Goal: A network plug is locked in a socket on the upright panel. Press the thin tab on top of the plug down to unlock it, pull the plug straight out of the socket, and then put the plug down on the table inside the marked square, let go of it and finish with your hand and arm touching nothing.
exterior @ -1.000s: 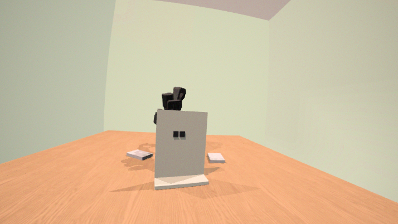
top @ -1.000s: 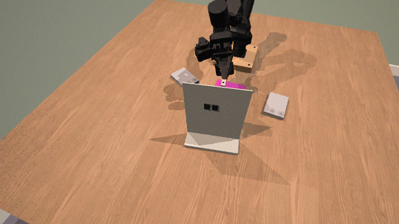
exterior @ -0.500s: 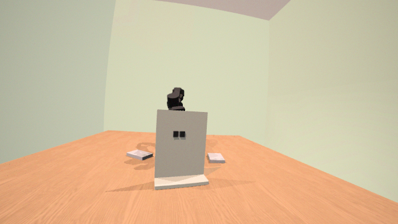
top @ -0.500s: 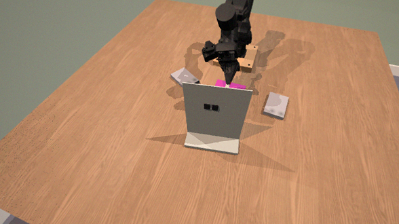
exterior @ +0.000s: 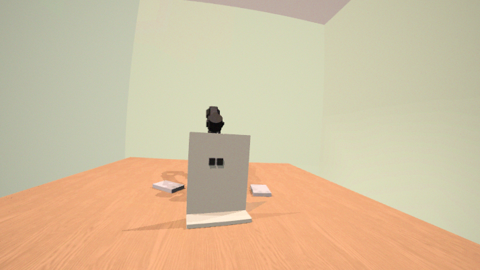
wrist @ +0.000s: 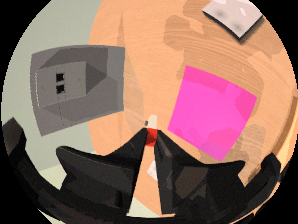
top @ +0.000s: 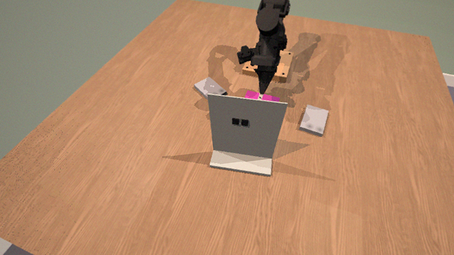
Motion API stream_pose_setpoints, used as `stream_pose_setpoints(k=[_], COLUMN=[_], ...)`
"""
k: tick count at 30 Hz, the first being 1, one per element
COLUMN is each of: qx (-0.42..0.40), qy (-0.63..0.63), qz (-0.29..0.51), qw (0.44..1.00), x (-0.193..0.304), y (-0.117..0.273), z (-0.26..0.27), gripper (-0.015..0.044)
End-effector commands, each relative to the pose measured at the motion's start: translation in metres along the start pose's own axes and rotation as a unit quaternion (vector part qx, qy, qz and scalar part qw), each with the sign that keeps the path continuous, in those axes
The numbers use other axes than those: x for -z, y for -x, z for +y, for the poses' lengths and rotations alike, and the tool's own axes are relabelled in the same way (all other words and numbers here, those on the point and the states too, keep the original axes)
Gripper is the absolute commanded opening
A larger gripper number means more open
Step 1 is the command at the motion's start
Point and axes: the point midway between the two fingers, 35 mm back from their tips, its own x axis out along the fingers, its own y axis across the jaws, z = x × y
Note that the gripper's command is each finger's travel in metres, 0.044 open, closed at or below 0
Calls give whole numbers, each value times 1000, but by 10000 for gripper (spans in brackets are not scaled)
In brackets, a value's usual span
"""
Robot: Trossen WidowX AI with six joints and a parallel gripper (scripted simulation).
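My gripper point(wrist: 150, 132) point(top: 262, 93) is shut on the network plug point(wrist: 151, 136), a small piece with a red part between the fingertips and a whitish end beyond them. The plug is out of the socket, in the air. The upright grey panel point(top: 248, 140) point(exterior: 216, 188) point(wrist: 107, 102) stands apart from the gripper; its socket block point(wrist: 75, 92) shows two dark openings in the wrist view. The magenta marked square point(wrist: 212, 112) point(top: 252, 94) lies on the table behind the panel, beside the plug in the wrist view. In the exterior view the panel hides the fingers and the square.
A light grey box point(top: 314, 120) point(exterior: 261, 190) lies on one side of the panel. Another light grey box point(top: 209, 87) point(exterior: 168, 186) lies on the other side. An orange-brown block point(top: 281, 76) is under the arm, behind the square. The panel's pale foot point(top: 242, 164) rests on the table.
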Motion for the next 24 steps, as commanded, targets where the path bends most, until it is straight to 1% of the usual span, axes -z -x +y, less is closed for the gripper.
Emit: stream_pose_setpoints(k=[1,6,24], qx=[28,63,64], qy=[5,17,18], qz=[-20,-42,-43], qw=[999,997,997], x=[-1,-2,-4], y=[6,14,-4], z=[-10,-25,-37], gripper=[0,0,0])
